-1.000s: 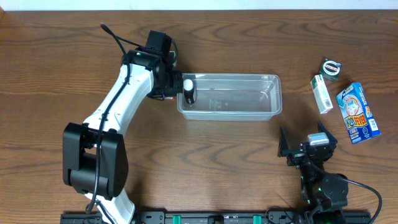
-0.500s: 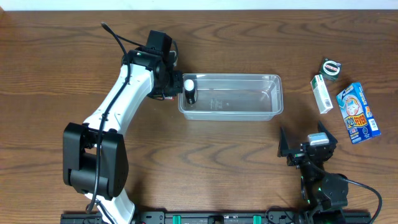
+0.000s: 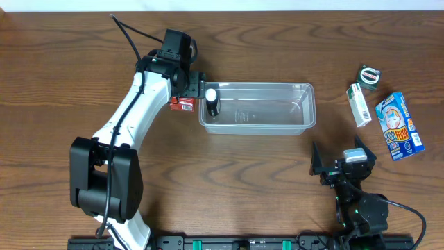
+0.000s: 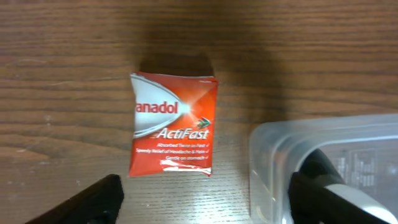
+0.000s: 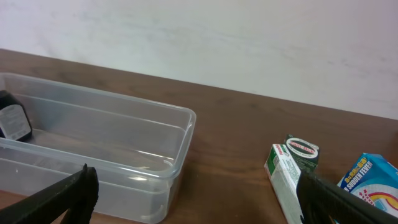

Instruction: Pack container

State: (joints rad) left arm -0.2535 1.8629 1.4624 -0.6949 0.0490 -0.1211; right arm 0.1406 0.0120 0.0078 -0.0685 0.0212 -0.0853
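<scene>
The container point(image 3: 260, 122), a clear long tub, lies mid-table; its rounded corner point(image 4: 273, 155) shows in the left wrist view and its end wall point(image 5: 177, 162) in the right wrist view. A small dark bottle point(image 3: 210, 101) with a white cap stands in its left end, also visible as the bottle point(image 5: 13, 119). A red Panadol packet point(image 3: 182, 104) lies flat on the wood just outside that end. My left gripper point(image 3: 189, 90) hovers over it, open; the packet point(image 4: 173, 134) lies ahead of the fingers point(image 4: 93, 202), untouched. My right gripper point(image 3: 343, 161) is open and empty near the front edge.
At the right stand a small dark-green box, a white-and-green box point(image 3: 359, 104) and a blue box point(image 3: 399, 126). The right wrist view shows the same three boxes. A pale wall rises behind the table.
My left gripper has gone from shut to open and drawn back slightly. The red packet now lies free on the table beside the container. The right arm has not moved.
</scene>
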